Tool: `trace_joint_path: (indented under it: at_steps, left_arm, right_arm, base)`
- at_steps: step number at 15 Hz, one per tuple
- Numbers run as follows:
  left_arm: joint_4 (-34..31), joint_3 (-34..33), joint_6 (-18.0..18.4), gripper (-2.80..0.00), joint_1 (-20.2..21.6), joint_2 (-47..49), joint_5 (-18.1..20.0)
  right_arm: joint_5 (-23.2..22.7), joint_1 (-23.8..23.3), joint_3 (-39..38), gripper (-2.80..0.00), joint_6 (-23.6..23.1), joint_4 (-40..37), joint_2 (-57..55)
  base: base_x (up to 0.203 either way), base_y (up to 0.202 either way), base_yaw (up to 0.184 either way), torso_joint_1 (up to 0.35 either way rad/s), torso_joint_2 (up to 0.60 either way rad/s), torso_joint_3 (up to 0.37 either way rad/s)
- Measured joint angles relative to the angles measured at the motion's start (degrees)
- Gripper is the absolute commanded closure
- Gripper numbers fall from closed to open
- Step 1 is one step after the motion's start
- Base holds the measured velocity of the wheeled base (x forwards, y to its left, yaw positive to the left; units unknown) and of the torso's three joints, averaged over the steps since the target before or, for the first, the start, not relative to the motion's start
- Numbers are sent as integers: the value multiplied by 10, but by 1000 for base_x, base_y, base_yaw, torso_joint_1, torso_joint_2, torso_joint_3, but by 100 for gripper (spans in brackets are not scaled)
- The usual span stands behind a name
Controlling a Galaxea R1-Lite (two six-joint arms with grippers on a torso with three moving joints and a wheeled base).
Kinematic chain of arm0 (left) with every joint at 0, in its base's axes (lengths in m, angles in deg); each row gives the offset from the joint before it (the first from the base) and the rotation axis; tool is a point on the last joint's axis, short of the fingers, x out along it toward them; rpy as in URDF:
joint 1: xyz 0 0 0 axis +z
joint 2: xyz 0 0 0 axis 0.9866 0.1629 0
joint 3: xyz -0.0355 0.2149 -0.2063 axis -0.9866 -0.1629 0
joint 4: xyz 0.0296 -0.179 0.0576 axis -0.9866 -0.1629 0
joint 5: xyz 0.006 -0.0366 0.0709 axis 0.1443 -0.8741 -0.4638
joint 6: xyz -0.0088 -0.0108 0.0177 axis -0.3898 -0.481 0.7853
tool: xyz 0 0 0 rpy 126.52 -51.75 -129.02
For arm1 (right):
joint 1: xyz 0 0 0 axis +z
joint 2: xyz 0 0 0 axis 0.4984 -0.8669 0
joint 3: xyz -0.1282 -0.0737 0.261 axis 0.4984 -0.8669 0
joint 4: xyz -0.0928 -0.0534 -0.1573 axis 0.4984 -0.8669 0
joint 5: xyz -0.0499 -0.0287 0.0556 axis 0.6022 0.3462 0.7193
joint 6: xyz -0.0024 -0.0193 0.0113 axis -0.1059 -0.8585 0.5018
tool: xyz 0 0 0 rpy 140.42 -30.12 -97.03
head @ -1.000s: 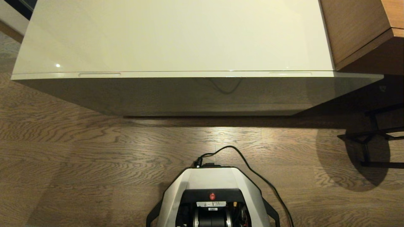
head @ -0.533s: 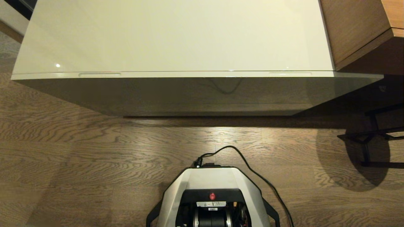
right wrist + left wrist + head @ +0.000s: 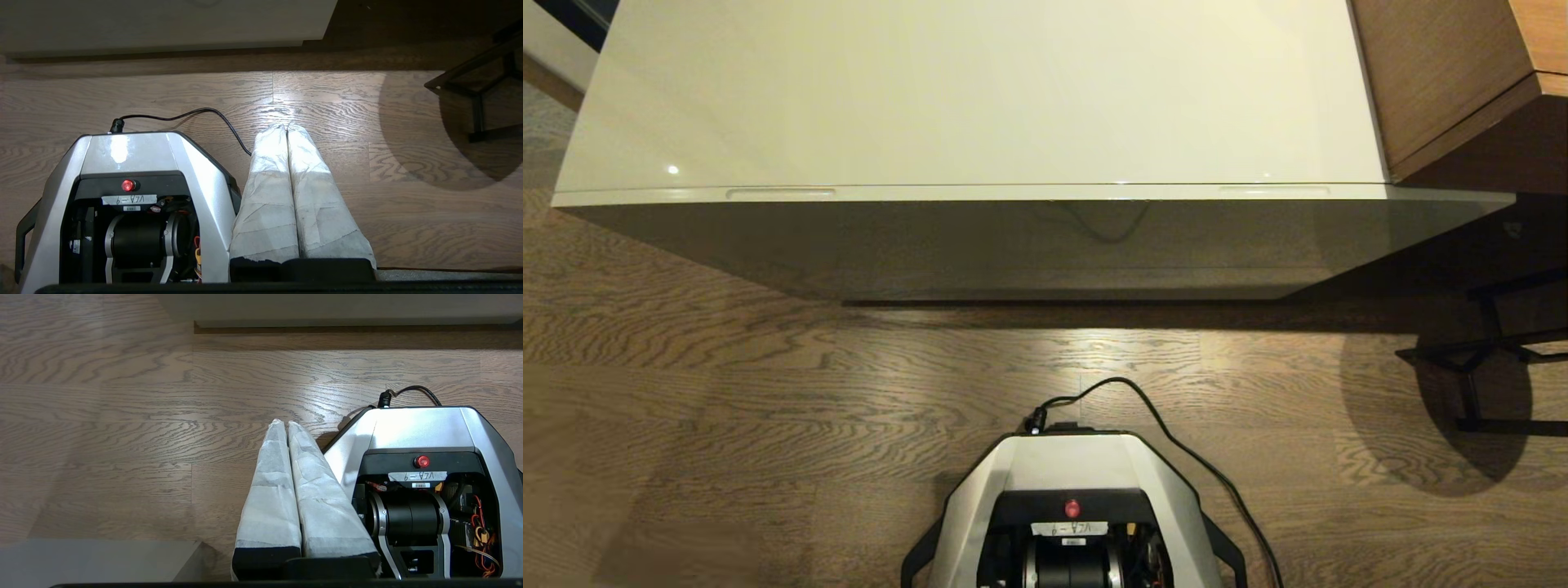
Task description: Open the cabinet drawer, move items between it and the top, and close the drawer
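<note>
The top (image 3: 980, 90) of the low cabinet is a glossy cream-white surface with nothing on it. Below its front edge the cabinet drawer (image 3: 1013, 245) is shut, with two slim slots (image 3: 780, 193) (image 3: 1272, 191) along its upper edge. The items are out of view. Neither arm shows in the head view. My left gripper (image 3: 286, 424) hangs shut and empty over the wooden floor beside my base, its white-wrapped fingers (image 3: 269, 490) pressed together. My right gripper (image 3: 287, 126) is shut and empty on the base's other side.
My base (image 3: 1070, 474) stands on the wooden floor in front of the cabinet, with a black cable (image 3: 1176, 441) trailing off it. Brown wooden furniture (image 3: 1445, 73) adjoins the cabinet on the right. A black metal frame (image 3: 1486, 351) stands on the floor at the right.
</note>
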Motion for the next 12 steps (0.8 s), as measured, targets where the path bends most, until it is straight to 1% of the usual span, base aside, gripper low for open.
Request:
trace_joint_path:
  at_steps: [12]
  left_arm:
    - [0,0,0,0,-1,0,0]
  right_arm:
    - [0,0,0,0,0,0,0]
  base:
    - [0,0,0,0,0,0]
